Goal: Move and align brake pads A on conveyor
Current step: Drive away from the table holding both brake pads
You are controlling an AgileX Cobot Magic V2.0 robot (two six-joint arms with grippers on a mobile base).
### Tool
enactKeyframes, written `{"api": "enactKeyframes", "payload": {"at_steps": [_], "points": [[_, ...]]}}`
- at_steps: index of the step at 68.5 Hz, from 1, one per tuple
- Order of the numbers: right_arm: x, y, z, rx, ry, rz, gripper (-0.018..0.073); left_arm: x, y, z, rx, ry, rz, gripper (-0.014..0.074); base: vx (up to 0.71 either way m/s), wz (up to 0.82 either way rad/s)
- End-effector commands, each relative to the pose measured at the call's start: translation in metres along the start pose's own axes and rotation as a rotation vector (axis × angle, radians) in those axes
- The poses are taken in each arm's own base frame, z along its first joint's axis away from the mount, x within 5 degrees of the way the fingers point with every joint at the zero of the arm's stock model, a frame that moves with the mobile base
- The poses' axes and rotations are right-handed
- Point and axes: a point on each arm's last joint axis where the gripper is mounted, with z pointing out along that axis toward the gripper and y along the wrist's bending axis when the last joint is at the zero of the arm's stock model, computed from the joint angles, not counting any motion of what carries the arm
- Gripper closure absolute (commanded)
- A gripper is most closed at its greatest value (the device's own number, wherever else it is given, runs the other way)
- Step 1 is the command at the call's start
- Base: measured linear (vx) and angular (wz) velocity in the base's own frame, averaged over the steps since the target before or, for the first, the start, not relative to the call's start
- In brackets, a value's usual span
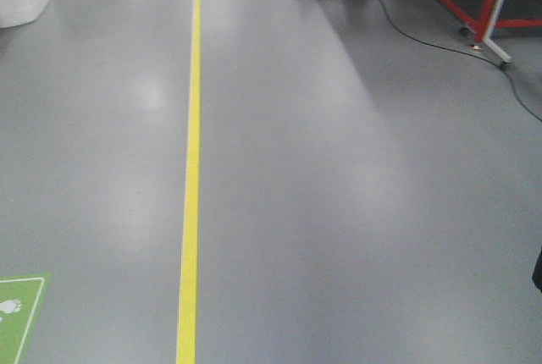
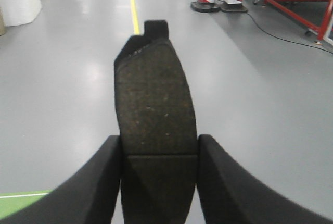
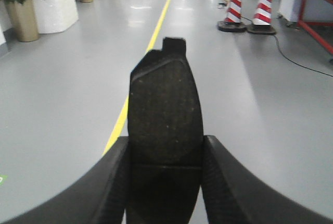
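Lengthwise forward, left tool (image 2: 158,141) closed and empty, right tool (image 3: 166,140) closed and empty.

Left tool (image 2: 158,141) closed and empty, right tool (image 3: 165,140) closed and empty

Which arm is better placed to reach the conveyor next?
Neither stands out: the left gripper is shut on nothing, the right gripper on nothing too, both held alike above the floor. No conveyor shows in any view, so I cannot favour either.
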Motion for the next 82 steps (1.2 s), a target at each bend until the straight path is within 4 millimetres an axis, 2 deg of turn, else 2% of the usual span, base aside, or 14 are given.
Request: {"api": "enactKeyframes", "payload": {"at_steps": [1,36,82], "points": [[-0.0187,-0.0004,-0.0029,0.004,-0.124,-0.015,0.0566,-0.0176,-0.0005,-0.0031,0.003,-0.123,-0.011,0.0603,0.11,0.37],[-0.0187,-0.0004,-0.0029,0.004,-0.124,-0.015,0.0566,-0.0176,-0.0005,-0.0031,0.003,-0.123,-0.011,0.0603,0.23,0.21],[-0.0187,-0.0004,-0.0029,0.004,-0.124,-0.015,0.0566,-0.0176,-0.0005,-0.0031,0.003,-0.123,-0.011,0.0603,0.47,-0.01]]}}
